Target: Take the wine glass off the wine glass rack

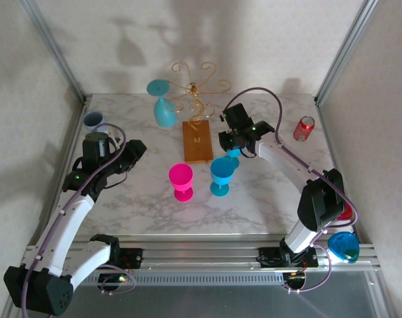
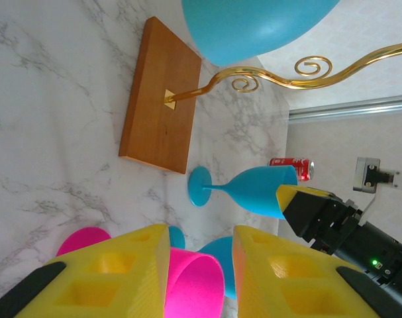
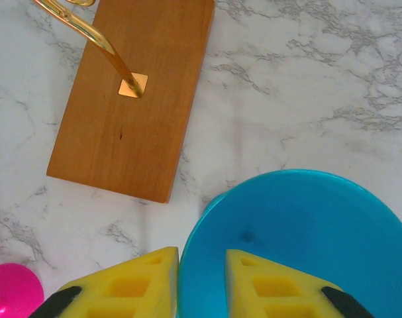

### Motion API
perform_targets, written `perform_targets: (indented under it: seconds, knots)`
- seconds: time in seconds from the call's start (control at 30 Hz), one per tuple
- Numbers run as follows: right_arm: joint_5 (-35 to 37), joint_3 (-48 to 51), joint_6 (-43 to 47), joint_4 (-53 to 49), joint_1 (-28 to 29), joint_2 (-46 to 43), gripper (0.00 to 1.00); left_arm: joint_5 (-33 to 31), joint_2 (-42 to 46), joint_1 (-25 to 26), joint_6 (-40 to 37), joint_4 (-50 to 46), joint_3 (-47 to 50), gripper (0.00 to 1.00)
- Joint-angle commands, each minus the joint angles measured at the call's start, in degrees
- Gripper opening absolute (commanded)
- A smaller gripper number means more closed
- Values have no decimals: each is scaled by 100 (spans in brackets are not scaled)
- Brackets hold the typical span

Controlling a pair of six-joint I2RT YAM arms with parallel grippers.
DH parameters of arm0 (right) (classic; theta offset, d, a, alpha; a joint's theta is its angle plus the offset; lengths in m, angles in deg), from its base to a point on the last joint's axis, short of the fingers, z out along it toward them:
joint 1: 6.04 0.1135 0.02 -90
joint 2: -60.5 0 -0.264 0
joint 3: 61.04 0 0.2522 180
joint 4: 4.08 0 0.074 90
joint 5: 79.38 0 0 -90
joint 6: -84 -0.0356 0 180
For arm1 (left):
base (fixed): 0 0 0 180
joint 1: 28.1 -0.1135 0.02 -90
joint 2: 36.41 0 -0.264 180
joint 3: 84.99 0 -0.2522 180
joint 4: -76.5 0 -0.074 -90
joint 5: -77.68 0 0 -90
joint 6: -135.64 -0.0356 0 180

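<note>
The left gripper (image 2: 201,260) and right gripper (image 3: 202,266) are hanging parted, gripping nothing; the racked wine glass (image 1: 164,114) is looking light, slick: take its stem.

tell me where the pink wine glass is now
In the top view the pink wine glass stands upright on the marble table near its centre, just left of the standing blue glass and nearer the arms than the wine glass rack.
</note>
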Motion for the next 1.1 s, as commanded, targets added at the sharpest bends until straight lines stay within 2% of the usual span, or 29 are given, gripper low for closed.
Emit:
perform_targets:
  seconds: [0.0,0.67,1.07]
  knots:
    - [32,-38,-35,37,37,-87,26,-21,36,20,-44,120,36,30]
    - [117,-195,-83,-199,37,-917,34,12,56,19,16,200,54,30]
    - [-383,-440,-377,-865,35,-1922,37,14,-56,24,43,331,-15,30]
